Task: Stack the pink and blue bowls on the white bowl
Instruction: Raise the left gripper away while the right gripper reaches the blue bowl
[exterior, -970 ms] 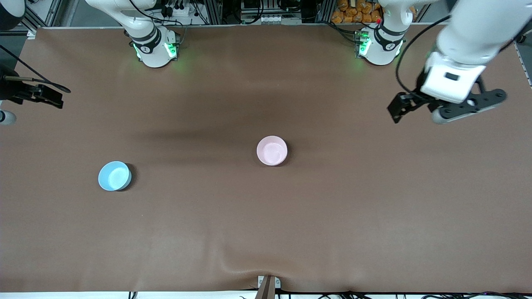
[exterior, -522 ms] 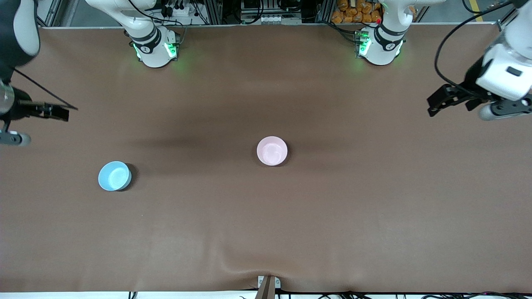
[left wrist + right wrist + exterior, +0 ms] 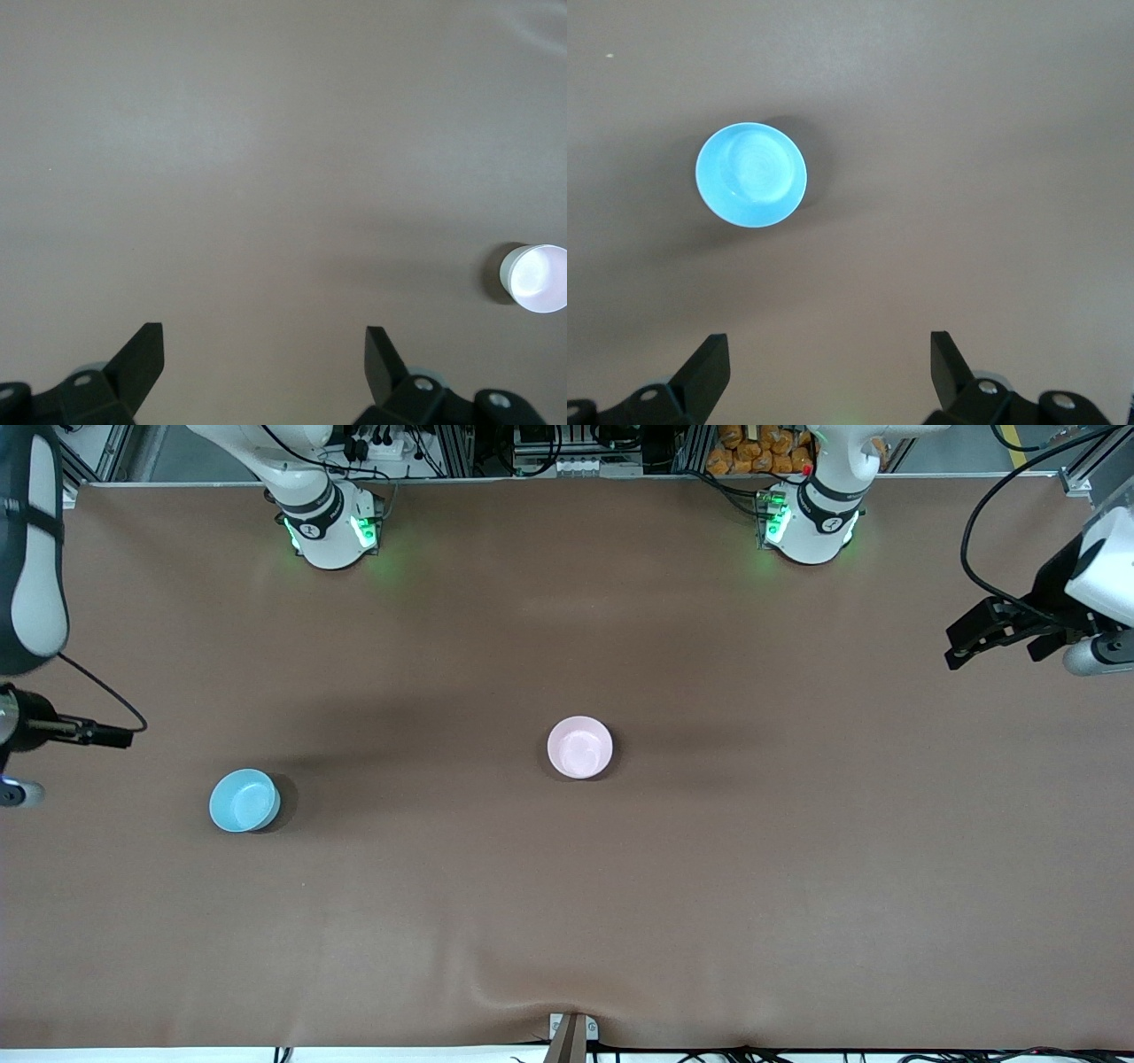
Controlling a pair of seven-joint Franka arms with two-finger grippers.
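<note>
The blue bowl sits upright on the brown counter, rim up, near the right gripper, whose jaws stand apart and empty over bare counter at the right arm's end. The pink bowl, mid-counter and also rim up, lies well apart from the left gripper; its jaws stand apart, holding nothing, high over the left arm's end. Open counter surrounds both bowls.

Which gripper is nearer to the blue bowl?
The right. The right gripper is up at the right arm's end of the table, open, with the blue bowl close by. The left gripper is open over the left arm's end, well past the pink bowl.
</note>
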